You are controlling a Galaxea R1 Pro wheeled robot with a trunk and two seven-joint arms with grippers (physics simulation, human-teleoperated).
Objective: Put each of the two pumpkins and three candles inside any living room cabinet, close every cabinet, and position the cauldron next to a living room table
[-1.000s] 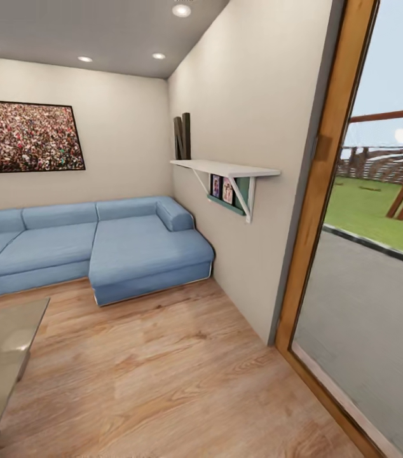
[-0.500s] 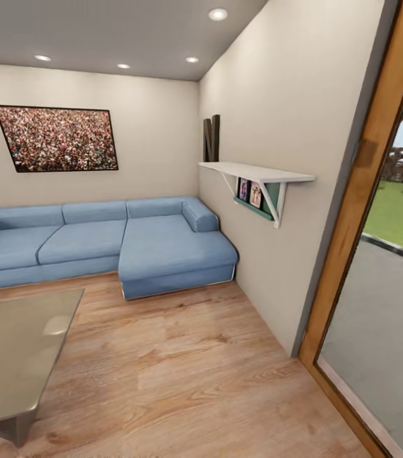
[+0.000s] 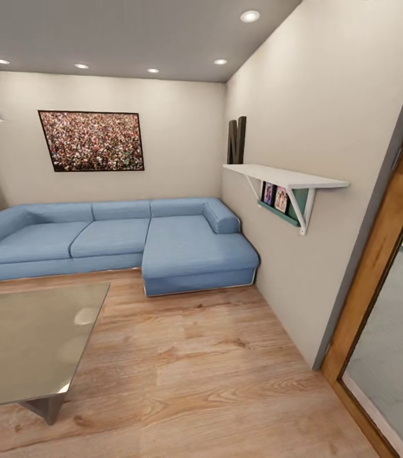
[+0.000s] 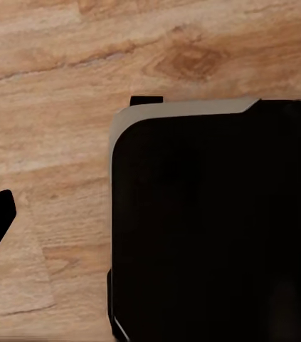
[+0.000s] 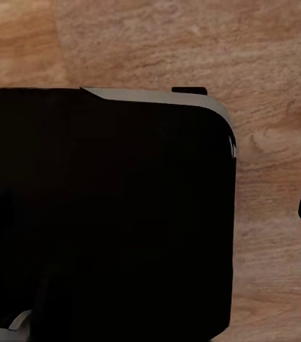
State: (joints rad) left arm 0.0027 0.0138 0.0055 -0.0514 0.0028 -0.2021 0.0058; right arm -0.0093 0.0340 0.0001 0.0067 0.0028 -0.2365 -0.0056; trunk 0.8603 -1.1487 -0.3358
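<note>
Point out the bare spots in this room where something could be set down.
Widest free patch: the wood floor between the glass table, the blue sofa and the right-hand wall. The table's top looks bare too. The white wall shelf is free toward its near end; dark letter-like shapes crowd its far end.

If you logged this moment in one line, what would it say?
place: living room | seen: blue sofa, glass table, wall shelf | task items: none seen | wrists: wood floor

Head view: looks level into a living-room corner, toward the blue sofa (image 3: pixel 131 245), table (image 3: pixel 30 337) near at left.
Left wrist view: faces straight down, close over the wood floor (image 4: pixel 57 107).
Right wrist view: likewise.
Shared: the floor.
</note>
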